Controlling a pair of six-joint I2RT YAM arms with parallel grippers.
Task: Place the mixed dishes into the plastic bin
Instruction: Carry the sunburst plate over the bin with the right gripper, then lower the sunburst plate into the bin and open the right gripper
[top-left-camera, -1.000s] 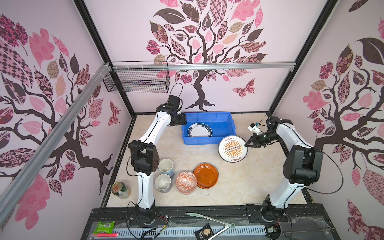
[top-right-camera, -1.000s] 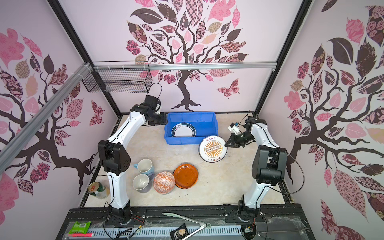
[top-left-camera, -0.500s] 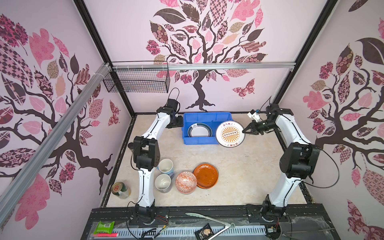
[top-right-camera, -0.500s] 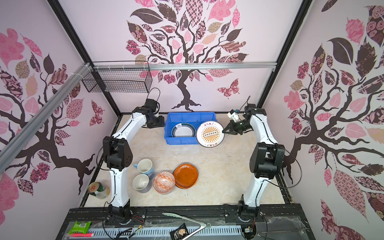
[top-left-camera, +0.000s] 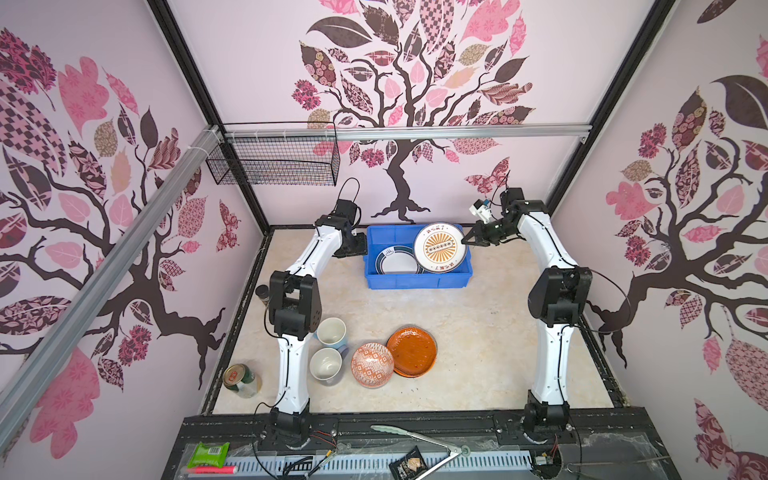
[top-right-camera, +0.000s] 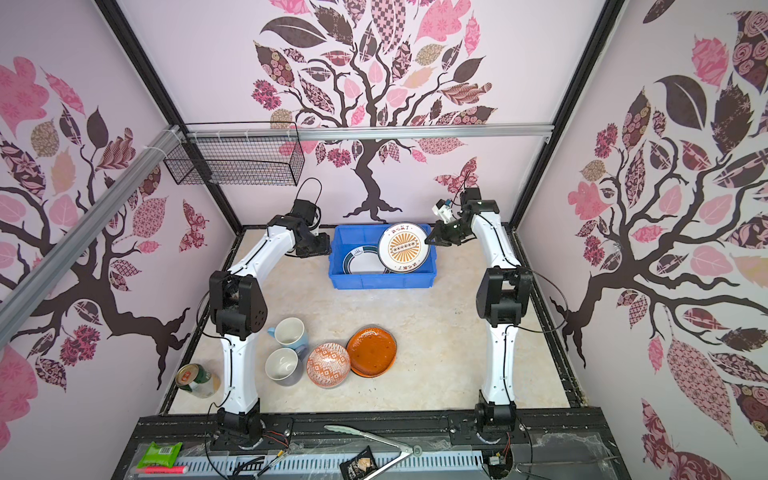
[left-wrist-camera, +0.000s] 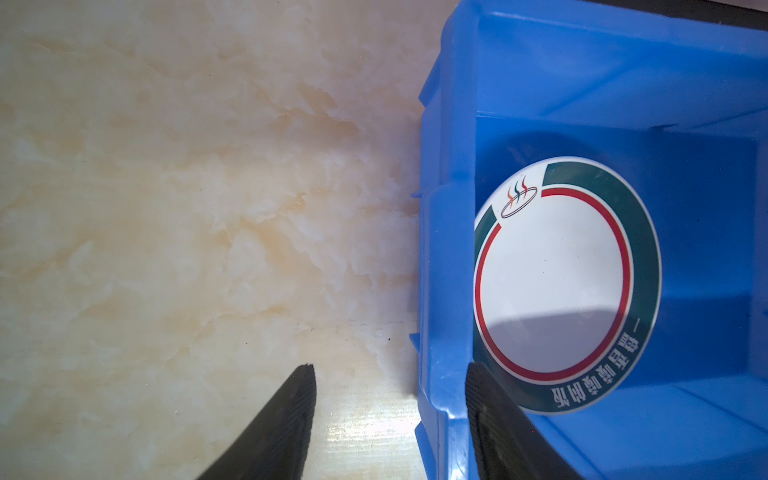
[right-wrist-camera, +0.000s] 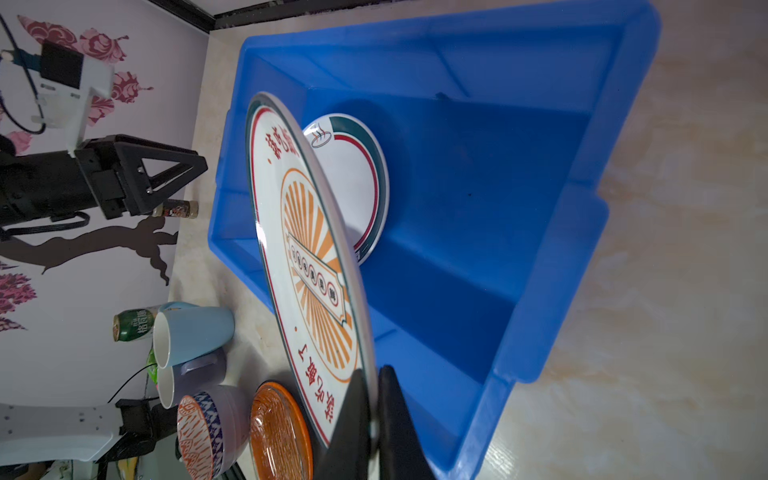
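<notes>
Orange-sunburst plate (top-left-camera: 439, 248) rim pinched by right claw (top-left-camera: 464, 242) | left claw (left-wrist-camera: 390, 368) half-open astride blue bin (left-wrist-camera: 444, 249) wall

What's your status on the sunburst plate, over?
Right claw shut on sunburst plate, tilted over blue bin. Left claw open, astride bin wall. Green-rimmed plate inside, partly underneath.

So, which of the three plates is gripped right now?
The orange-sunburst plate: the right end effector pinches its rim over the blue bin. The green-rimmed plate lies flat inside; the plain orange plate sits on the table.
</notes>
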